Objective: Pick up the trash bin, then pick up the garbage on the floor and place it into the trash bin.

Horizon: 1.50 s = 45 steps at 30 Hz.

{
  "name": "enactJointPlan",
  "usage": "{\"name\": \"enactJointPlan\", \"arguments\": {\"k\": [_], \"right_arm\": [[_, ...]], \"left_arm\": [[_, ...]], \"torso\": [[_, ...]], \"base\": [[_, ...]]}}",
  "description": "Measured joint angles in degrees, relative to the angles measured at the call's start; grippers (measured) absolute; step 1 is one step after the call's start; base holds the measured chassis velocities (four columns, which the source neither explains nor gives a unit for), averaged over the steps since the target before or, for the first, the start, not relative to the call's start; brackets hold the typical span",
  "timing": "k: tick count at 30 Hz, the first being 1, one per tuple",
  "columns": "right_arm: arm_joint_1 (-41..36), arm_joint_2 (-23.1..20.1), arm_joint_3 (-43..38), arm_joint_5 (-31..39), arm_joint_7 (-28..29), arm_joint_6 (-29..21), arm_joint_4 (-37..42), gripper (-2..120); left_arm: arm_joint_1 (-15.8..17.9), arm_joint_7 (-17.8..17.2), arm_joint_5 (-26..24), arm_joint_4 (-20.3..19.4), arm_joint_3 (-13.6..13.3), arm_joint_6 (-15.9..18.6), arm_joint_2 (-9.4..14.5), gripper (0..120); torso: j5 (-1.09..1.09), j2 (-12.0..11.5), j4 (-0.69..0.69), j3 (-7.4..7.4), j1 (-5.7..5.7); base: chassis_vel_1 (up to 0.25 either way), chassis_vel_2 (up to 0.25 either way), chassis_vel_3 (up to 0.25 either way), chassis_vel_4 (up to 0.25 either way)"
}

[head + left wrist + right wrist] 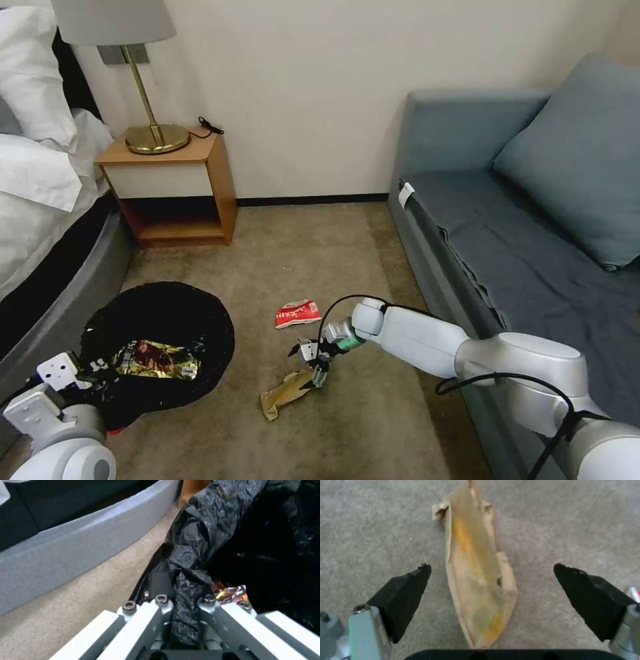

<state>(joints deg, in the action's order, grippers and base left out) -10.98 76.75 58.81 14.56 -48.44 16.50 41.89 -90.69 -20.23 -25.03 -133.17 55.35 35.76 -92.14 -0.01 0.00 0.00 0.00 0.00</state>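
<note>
The trash bin (pixel 160 313), lined with a crinkly black bag (pixel 196 545), is held at the lower left by my left gripper (pixel 185 602), which is shut on its bagged rim. A shiny gold-brown snack wrapper (pixel 155 358) lies inside it. On the beige carpet floor (pixel 373 413) lies a brown paper wrapper (pixel 478 575), and my right gripper (pixel 491 566) hangs open just above it, one black pad (pixel 403 597) on each side. In the head view that gripper (pixel 315 365) is over the wrapper's end (pixel 285 393). A red-and-white packet (pixel 297 313) lies a little farther off.
A blue-grey sofa (pixel 520 233) runs along the right, close to my right arm. A wooden nightstand (pixel 177 187) with a brass lamp (pixel 150 127) stands against the back wall. The bed's grey base (pixel 76 545) curves close beside the bin on the left.
</note>
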Motion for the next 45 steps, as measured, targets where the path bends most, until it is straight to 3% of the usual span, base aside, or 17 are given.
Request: {"name": "enactJointPlan", "arguments": {"k": [27, 31, 45], "right_arm": [[-2.92, 6.17, -1.87, -5.23, 1.28, 4.56, -11.25, 94], [-3.54, 6.65, -2.34, -5.91, 2.84, 4.93, -12.12, 83], [-4.82, 7.89, -3.66, -7.8, 4.83, 6.06, -14.43, 64]], "left_arm": [[-0.55, 0.01, -0.1, 0.13, 0.22, -0.56, 0.0, 2], [-0.58, 0.01, -0.05, 0.17, 0.15, -0.63, 0.0, 2], [-0.82, 0.05, 0.07, 0.19, -0.19, -0.78, 0.0, 2]], "torso": [[0.01, 0.0, 0.01, 0.0, 0.0], [0.0, 0.0, 0.0, 0.0, 0.0], [0.01, 0.0, 0.0, 0.0, 0.0]], "base": [[0.0, 0.0, 0.0, 0.0], [0.0, 0.0, 0.0, 0.0], [0.0, 0.0, 0.0, 0.0]]}}
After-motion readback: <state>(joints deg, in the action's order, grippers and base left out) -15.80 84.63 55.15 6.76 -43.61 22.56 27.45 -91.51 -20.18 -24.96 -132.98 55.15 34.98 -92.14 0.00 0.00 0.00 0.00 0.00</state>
